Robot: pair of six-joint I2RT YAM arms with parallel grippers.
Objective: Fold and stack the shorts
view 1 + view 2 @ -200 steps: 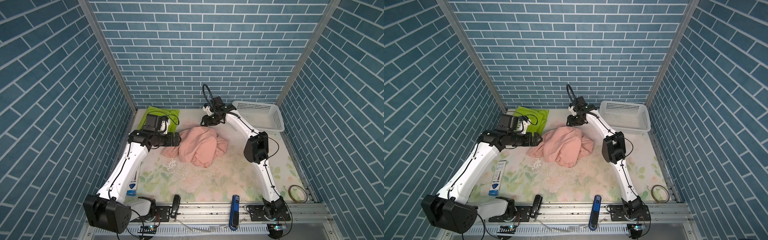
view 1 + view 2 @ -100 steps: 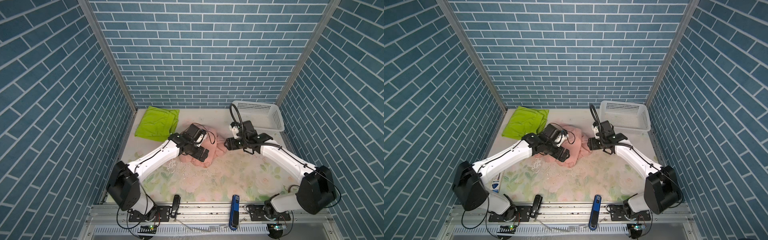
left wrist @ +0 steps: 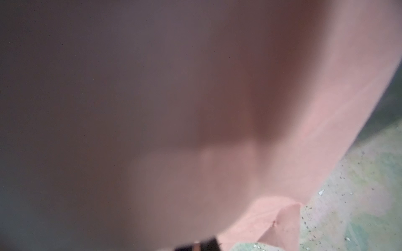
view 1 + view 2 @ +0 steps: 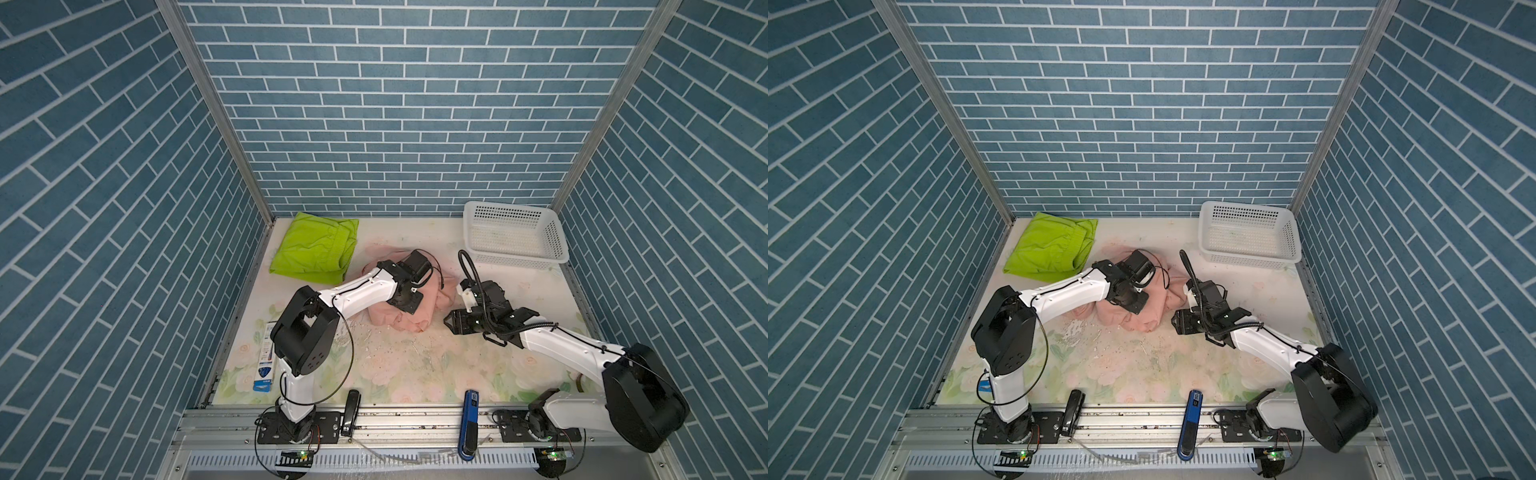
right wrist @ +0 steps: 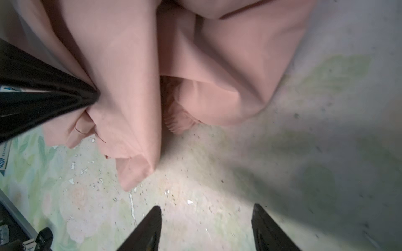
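Left gripper [image 5: 92, 97] pinches the pink shorts [image 4: 417, 318], centre of both top views; right gripper [image 5: 206, 209] hangs spread and empty beside them. Best now: grab the loose hem corner [image 5: 134, 169], then pull flat.

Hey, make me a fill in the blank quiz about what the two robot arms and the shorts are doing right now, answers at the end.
The left hand is shut on the pink shorts, while the right hand is ____.
In both top views the green shorts lie folded at the far ____ corner of the table.
The white basket stands on the ____ arm's side.
Missing words: open; left; right.
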